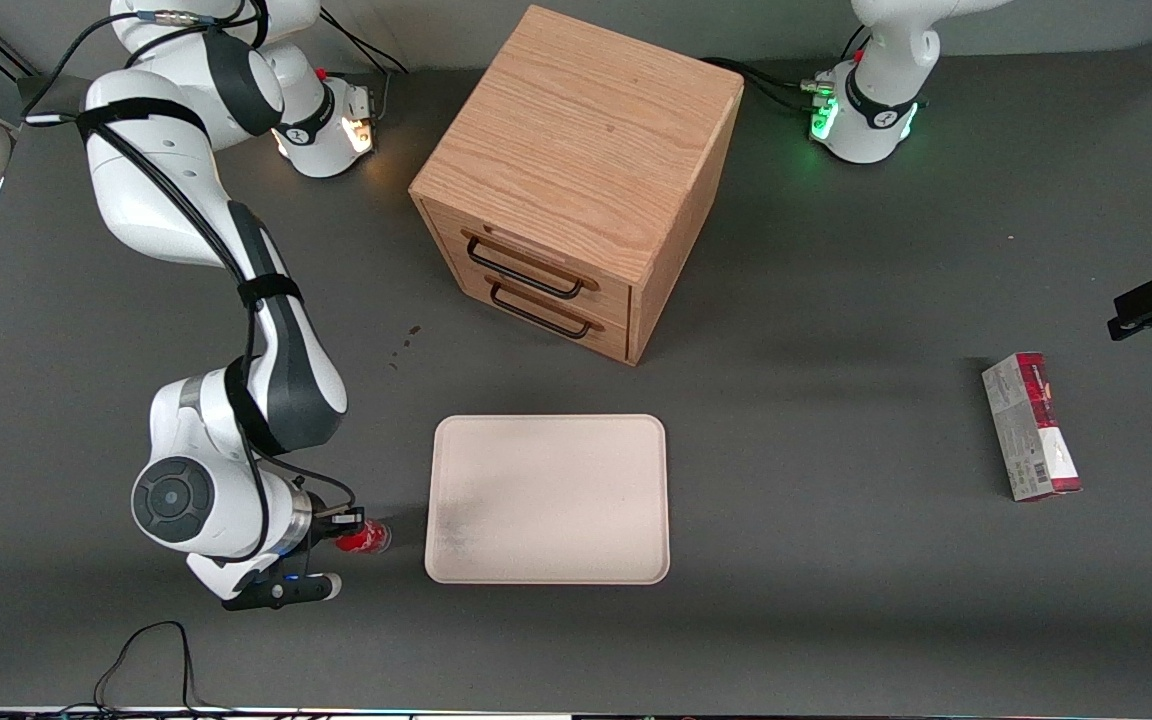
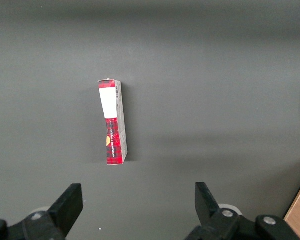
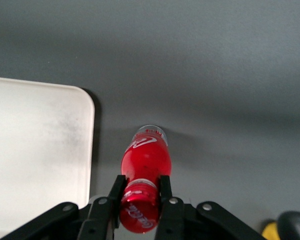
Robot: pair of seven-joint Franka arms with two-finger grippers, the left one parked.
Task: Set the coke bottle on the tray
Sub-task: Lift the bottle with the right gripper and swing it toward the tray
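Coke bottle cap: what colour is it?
Red. The coke bottle cap shows best in the right wrist view, with the gripper shut around its neck.

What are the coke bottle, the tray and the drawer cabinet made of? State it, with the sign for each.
Coke bottle, gripped at the neck by the right gripper beside the tray: likely clear glossy plastic, given its see-through base.
Tray: probably matte plastic or melamine; a uniform cream-pink surface with a smudged grey patch.
Drawer cabinet: light wood, visible grain; handles look like dark metal.

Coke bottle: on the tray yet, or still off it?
Off. The coke bottle sits beside the tray, on the table, gripper shut around its neck.
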